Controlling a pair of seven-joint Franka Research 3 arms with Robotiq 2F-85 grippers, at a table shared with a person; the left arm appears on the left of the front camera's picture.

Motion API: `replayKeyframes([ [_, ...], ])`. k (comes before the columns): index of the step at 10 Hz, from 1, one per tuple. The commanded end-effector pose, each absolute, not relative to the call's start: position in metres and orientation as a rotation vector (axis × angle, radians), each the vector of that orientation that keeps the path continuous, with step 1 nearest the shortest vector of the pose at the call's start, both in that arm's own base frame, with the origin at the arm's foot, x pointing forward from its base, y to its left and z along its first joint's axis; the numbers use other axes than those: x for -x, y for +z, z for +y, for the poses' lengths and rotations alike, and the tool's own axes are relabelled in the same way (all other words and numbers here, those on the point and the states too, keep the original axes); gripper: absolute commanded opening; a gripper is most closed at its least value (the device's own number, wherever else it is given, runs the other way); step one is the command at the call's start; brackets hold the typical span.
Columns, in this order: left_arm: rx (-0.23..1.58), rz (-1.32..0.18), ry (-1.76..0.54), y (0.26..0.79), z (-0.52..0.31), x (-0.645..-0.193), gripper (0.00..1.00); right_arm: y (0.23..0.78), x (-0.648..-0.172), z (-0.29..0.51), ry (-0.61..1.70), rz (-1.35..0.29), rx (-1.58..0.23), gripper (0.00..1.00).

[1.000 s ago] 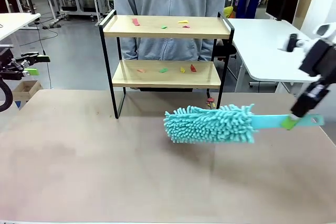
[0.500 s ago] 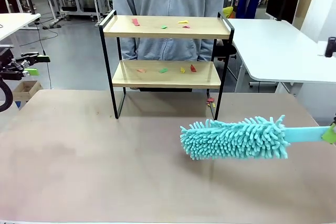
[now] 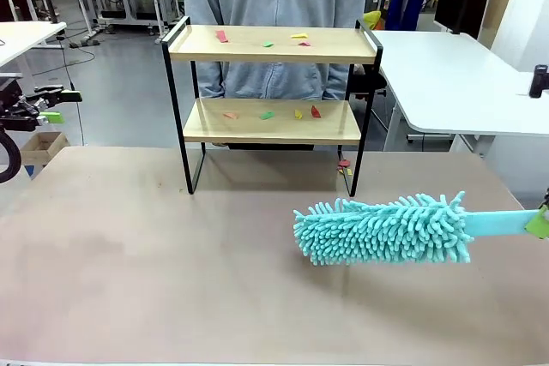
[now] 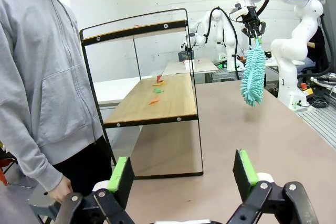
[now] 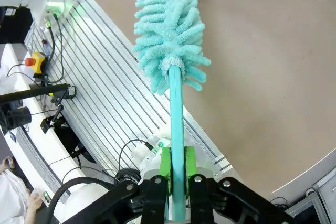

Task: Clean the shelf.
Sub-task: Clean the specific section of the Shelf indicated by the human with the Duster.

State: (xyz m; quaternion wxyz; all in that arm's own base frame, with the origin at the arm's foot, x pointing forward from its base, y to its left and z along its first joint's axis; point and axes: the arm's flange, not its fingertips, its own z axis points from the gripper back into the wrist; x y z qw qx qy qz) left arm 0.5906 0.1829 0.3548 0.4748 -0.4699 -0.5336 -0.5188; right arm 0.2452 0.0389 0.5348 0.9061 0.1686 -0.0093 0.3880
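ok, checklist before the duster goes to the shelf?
1. Grip: right gripper is shut on the handle of the duster, handle straight between the pads. Ok.
2. Duster head off the table: in the left wrist view it hangs in the air. Ok.
3. Left gripper out of the way: open, empty, off to the left side. Ok.
4. Shelf clean: coloured scraps lie on both boards. Not ok.
5. Person clear: stands close behind the shelf, no hand on either board. Ok.
6. Shelf steady under a sweep: cannot tell.
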Motion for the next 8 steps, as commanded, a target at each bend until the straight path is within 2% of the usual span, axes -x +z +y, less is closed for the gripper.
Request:
replayKeyframes([
  [1, 1.14, -1.306, -1.283, 0.356, 0.1823, -0.5882, 1.0, 0.539, -0.2478, 0.0387, 0.792, -0.028, -0.35, 0.13],
  [8, 1.14, -1.306, -1.283, 0.356, 0.1823, -0.5882, 1.0, 0.539, -0.2478, 0.0387, 0.792, -0.028, -0.35, 0.13],
])
